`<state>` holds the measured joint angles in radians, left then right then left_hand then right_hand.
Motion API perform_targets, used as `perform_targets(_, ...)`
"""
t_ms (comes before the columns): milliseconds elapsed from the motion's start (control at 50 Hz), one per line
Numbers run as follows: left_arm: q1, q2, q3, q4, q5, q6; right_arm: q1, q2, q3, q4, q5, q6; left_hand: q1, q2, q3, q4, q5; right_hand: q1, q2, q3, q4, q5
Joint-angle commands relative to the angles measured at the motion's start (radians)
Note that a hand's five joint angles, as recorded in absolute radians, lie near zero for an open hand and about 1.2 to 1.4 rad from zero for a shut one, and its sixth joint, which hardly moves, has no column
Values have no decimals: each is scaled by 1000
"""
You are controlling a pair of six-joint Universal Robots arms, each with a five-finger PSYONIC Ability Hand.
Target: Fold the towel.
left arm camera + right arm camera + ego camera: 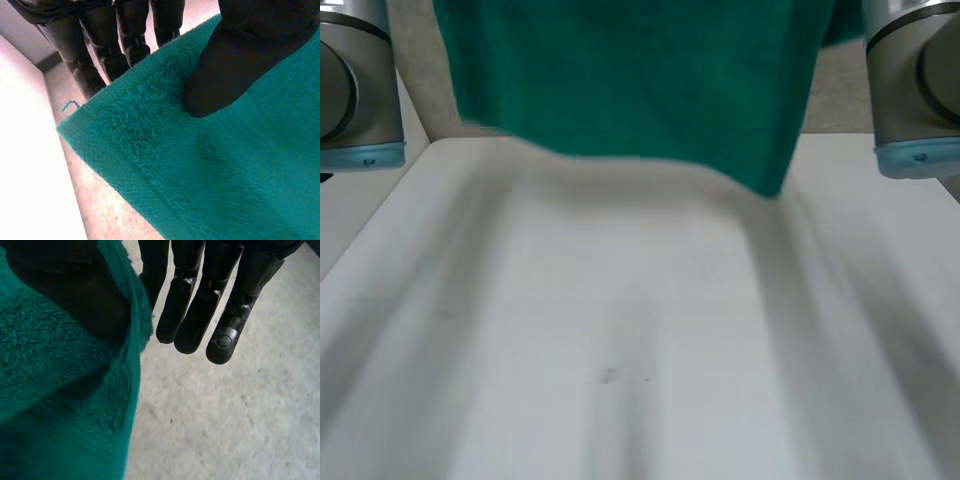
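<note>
Green towel (630, 80) hangs right in front of the head cam, lifted off the white counter (640, 330) and above its far end, between left arm (355, 90) and right arm (915, 90). The bottom edge is slanted, with the right-side corner lowest.

Left hand (235, 65): grasping the towel near a corner. Its thumb presses on the near face and its fingers (125, 35) run down behind the cloth. A loose thread (70, 105) sticks out at that corner.

Right hand (192, 315): its thumb (70, 295) is dug into the towel's edge and pins the cloth. The other fingers are straight, just beside the edge and over the floor (225, 415).
</note>
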<state>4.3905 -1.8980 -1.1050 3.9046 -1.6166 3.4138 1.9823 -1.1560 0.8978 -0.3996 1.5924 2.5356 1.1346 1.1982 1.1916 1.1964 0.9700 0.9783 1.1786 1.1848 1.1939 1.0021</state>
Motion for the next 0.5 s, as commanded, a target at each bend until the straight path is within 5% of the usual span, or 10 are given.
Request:
perform_targets(20, 33, 88, -286, 6, -13, -108, -11, -59, 191, 172, -85, -1, 262, 198, 205, 200, 252, 418, 218, 211, 202, 220)
perform_targets(160, 56, 91, -562, 7, -2, -130, -22, -60, 412, 389, -101, 14, 262, 198, 205, 200, 252, 418, 218, 211, 202, 220)
perform_targets(320, 67, 51, -733, 7, 6, -139, -33, 24, 556, 340, -158, 96, 262, 198, 205, 200, 252, 418, 218, 211, 202, 220)
perform_targets(460, 66, 46, -757, 7, -2, -142, -108, 131, 578, 294, -163, 339, 262, 198, 205, 200, 252, 418, 218, 211, 202, 220)
perform_targets(500, 66, 50, -757, 7, -2, -142, -157, 133, 593, 294, -161, 437, 262, 198, 205, 200, 252, 104, -97, -103, -112, -95)
